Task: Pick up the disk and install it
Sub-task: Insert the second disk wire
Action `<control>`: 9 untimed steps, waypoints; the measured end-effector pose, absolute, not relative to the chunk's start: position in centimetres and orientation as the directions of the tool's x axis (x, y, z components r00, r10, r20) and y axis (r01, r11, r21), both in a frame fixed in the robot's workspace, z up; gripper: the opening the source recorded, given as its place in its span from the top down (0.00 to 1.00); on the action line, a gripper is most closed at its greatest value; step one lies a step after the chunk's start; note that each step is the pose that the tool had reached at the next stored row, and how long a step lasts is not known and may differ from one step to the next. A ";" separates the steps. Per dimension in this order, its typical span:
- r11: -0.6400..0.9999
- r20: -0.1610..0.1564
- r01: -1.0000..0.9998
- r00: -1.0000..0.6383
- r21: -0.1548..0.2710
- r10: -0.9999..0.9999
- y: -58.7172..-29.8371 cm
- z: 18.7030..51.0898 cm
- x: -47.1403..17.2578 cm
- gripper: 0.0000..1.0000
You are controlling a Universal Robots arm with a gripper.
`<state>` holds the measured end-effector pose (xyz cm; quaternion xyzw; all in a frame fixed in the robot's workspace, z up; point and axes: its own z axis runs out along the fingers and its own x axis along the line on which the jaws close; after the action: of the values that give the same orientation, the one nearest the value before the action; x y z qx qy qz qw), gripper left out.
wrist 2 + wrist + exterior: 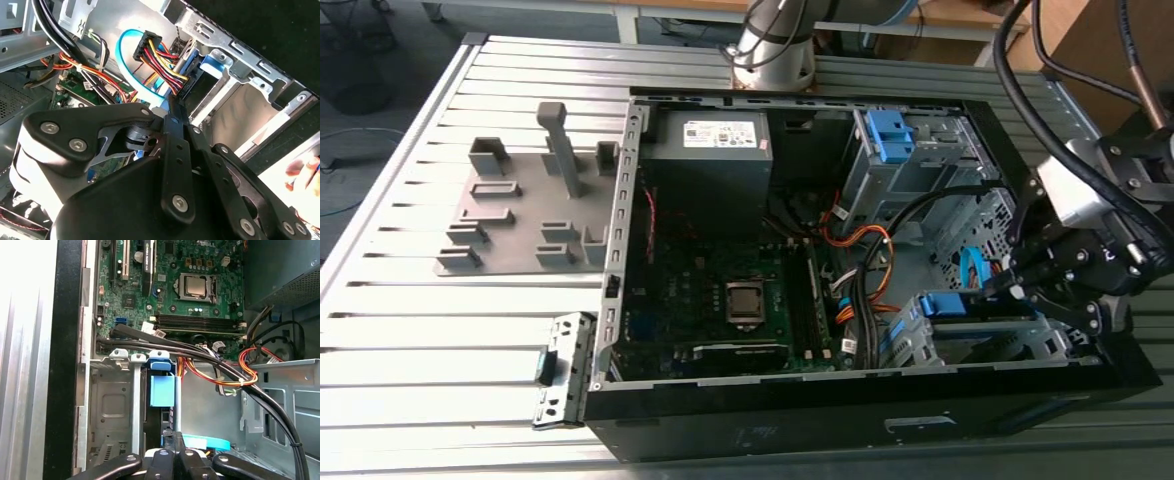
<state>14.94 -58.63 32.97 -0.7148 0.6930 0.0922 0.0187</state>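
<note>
Blue-railed and standing edge-on, the disk [162, 390] sits inside the metal drive cage [115, 405] of the open computer case [607, 300]. The gripper [172, 436] hangs at the cage's open end, fingers closed together and empty, tips at the disk's exposed edge. Whether they touch it is unclear.

The claw [173, 440] is black, the motherboard [170, 270] green, the bay clip [162, 390] blue, the table [440, 330] ribbed silver.
</note>
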 end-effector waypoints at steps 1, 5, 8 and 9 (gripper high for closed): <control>-0.039 -0.157 -0.994 0.022 0.103 -0.987 -58.6 32.9 15.0 0.89; -0.039 -0.156 -0.994 0.022 0.104 -0.987 -58.7 32.8 15.0 0.89; -0.039 -0.163 -0.994 0.022 0.104 -0.986 -58.6 33.2 15.1 0.89; -0.039 -0.162 -0.994 0.022 0.104 -0.987 -58.6 33.4 15.1 0.89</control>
<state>15.14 -58.63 33.39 -0.7146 0.6928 0.0949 0.0192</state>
